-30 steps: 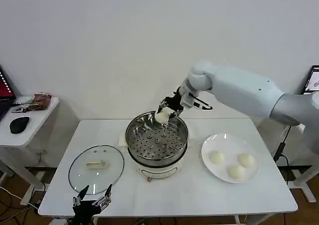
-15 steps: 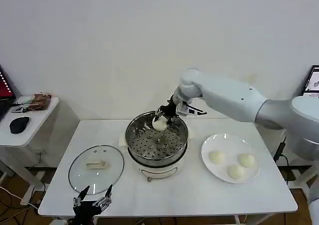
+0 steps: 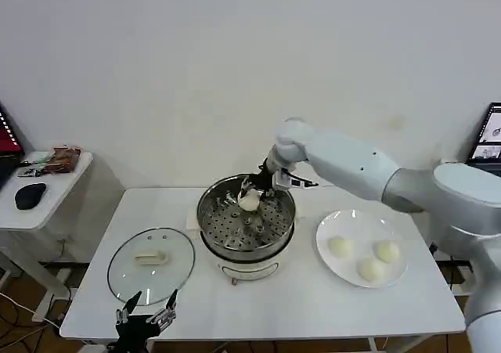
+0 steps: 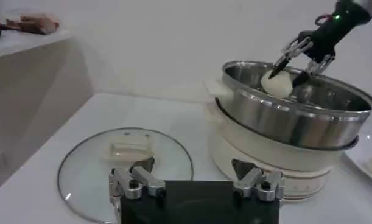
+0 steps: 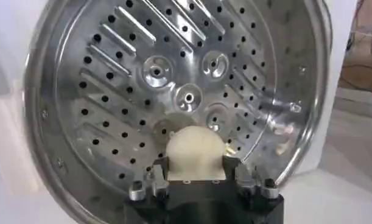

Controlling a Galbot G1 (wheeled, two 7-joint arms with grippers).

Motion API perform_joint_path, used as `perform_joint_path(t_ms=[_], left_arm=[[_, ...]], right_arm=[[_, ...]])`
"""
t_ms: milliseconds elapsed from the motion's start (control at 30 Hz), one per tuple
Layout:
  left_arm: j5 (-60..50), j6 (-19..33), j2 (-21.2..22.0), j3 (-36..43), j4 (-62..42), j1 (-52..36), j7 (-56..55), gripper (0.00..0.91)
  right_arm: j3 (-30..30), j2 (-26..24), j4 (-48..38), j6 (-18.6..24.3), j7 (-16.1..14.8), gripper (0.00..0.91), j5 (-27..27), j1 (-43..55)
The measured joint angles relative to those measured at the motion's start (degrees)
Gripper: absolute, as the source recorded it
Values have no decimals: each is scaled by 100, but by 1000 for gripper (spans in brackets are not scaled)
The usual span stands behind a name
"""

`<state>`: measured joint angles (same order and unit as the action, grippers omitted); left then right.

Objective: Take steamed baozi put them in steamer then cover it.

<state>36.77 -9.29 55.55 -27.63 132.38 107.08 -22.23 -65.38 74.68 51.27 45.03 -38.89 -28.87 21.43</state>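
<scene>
While pinched by the right hand [image 3: 252, 190], a baozi [image 3: 249, 202] is held inside the steamer [image 3: 246, 226].
Near the glass cover [image 3: 151, 264], the left hand [image 3: 145, 315] is seen spread open.

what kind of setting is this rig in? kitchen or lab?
Likely a lab or office mock-up, not a kitchen: the steamer sits on a plain white table against a bare wall, with a side desk holding a computer mouse.

My right gripper [image 3: 252, 190] holds 1 cream baozi [image 3: 249, 201] inside the shiny steamer [image 3: 246, 226]. 3 more baozi [image 3: 340, 247] sit right of it; the glass cover [image 3: 151, 264] lies flat to its left.
</scene>
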Motion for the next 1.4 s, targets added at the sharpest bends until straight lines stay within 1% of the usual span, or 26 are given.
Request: perform_joint_path(t_ms=[100, 133, 167, 533, 667, 800, 900, 1000, 1100, 1400], left_arm=[[3, 0, -1, 2, -15, -10, 1, 907], [4, 0, -1, 3, -24, -12, 2, 907], [7, 0, -2, 3, -28, -11, 3, 907], [20, 0, 3, 2, -24, -21, 6, 907], [2, -1, 31, 40, -23, -35, -1, 907], [-11, -11, 55, 54, 15, -49, -7, 907], [-24, -14, 59, 52, 33, -49, -14, 907], [-34, -16, 76, 43, 67, -48, -17, 907], [-35, -20, 97, 30, 85, -51, -20, 907], [-39, -3, 78, -15, 108, 36, 6, 907]], right_arm=[[19, 32, -57, 29, 14, 605, -45, -50], [27, 37, -73, 41, 27, 856, -53, -66], [31, 40, -78, 52, 34, 907, -65, -78], [83, -48, -30, 8, 112, 907, -47, -15], [76, -167, 102, -48, 130, 907, 60, 103], [-4, -383, 321, -178, 92, 907, 325, 303], [-115, -610, 544, -322, 52, 907, 639, 508], [-313, -883, 822, -530, 4, 907, 1063, 748], [-551, -1188, 1141, -828, -47, 907, 1587, 1009], [-1493, -2058, 2001, -1909, -240, 907, 3254, 1769]])
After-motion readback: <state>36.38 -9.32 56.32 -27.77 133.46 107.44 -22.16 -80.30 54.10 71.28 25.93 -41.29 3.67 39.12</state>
